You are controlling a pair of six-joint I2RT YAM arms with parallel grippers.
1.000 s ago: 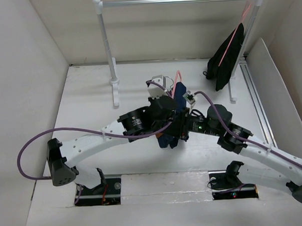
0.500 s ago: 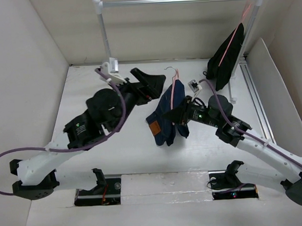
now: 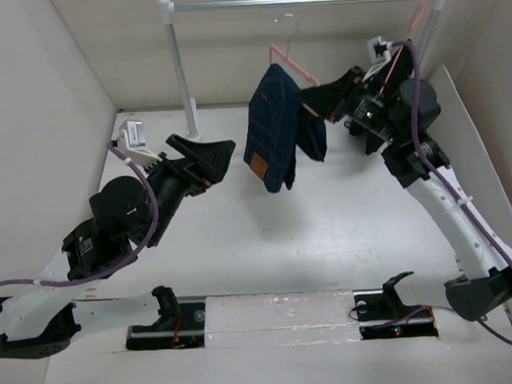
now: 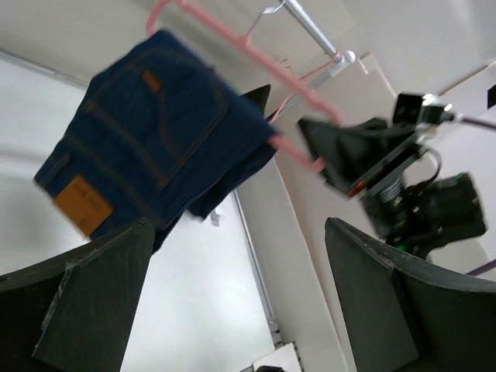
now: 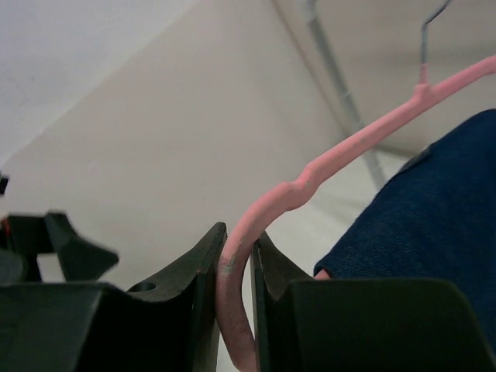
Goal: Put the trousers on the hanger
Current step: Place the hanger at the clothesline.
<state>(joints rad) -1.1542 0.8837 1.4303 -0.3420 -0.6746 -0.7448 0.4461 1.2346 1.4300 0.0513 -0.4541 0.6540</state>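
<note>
**Trousers** (image 3: 274, 127): dark navy-blue denim, orange-tan seam stitching, tan patch (image 3: 256, 165) on the waistband. Folded over the hanger, both halves hanging down, patch end lowest. Held in the air above the far middle of the white worktop (image 3: 241, 235), clear of its surface.

**Hanger** (image 3: 293, 64): thin pale-pink loop with a small wire hook. It is tilted, its right end lower. The hook sits just below the far rail (image 3: 299, 0); whether it touches the rail cannot be told.

**Right claw** (image 3: 320, 94): closed on the hanger's right end. The right wrist view shows the pink rod pinched between both black fingers (image 5: 194, 302), the denim just to the right of them.

**Left claw** (image 3: 214, 160): fingers spread wide, holding nothing. It lies left of the trousers and apart from them, pointed toward them.
</note>
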